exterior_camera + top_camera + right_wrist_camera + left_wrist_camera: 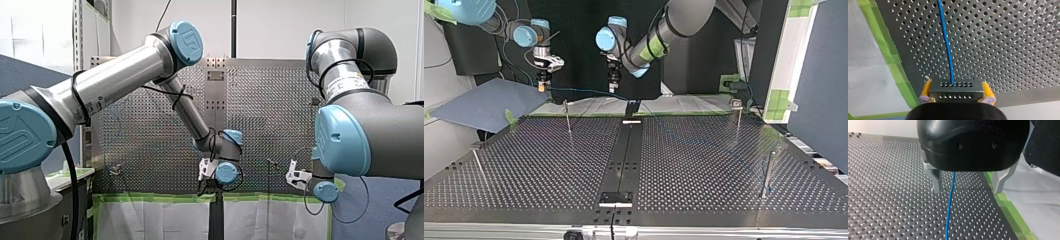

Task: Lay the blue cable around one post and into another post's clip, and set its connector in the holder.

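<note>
The blue cable (946, 42) comes out of a grey connector block (956, 89). My right gripper (956, 98) is shut on that block, its yellow pads (926, 88) pressing on both sides. In the top view my right gripper (542, 86) hangs at the far left edge of the table, and the cable (584, 91) runs from it toward my left gripper (612, 89). My left gripper (968, 191) is open well above the perforated plate. The cable (950, 202) passes between its metal fingers (936, 181), apart from both. A black holder (632, 108) stands beyond the middle strip.
Thin posts stand on the plate: one (567, 118) near my right gripper, one with a clip (737, 114) at the far right, another (767, 172) nearer. A second black fixture (615, 198) sits at the near edge. Green tape (890, 60) borders the plate.
</note>
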Robot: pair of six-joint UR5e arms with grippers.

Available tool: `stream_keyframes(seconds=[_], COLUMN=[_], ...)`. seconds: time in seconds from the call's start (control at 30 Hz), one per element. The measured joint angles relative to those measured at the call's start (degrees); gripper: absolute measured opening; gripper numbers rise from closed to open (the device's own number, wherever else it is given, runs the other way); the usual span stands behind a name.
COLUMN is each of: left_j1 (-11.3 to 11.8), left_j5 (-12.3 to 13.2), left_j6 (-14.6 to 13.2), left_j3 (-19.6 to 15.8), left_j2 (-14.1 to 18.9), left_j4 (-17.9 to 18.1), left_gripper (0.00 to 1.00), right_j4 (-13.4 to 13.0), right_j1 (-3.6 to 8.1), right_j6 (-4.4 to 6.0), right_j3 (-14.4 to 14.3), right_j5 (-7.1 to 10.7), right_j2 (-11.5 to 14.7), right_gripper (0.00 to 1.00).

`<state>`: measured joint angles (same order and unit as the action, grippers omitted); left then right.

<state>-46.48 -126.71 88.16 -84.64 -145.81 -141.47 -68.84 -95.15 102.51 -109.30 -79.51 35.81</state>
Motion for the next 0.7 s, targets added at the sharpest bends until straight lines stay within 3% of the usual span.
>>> stream_keyframes(seconds=[0.27, 0.7], left_j1=[1.57, 3.59], left_j5=[0.18, 1.70], left_j6=[-1.64, -1.66], left_j3=[0.07, 0.13], left_j2=[-0.02, -0.01], left_j4=[1.05, 1.12], left_gripper=[1.00, 1.00], right_j4=[0.15, 1.15], right_j1=[-0.19, -0.66], right_j6=[-0.11, -1.09], right_j3=[0.00, 0.00], right_j5=[0.04, 0.06], right_j2=[0.01, 0.00], right_gripper=[0.00, 0.00])
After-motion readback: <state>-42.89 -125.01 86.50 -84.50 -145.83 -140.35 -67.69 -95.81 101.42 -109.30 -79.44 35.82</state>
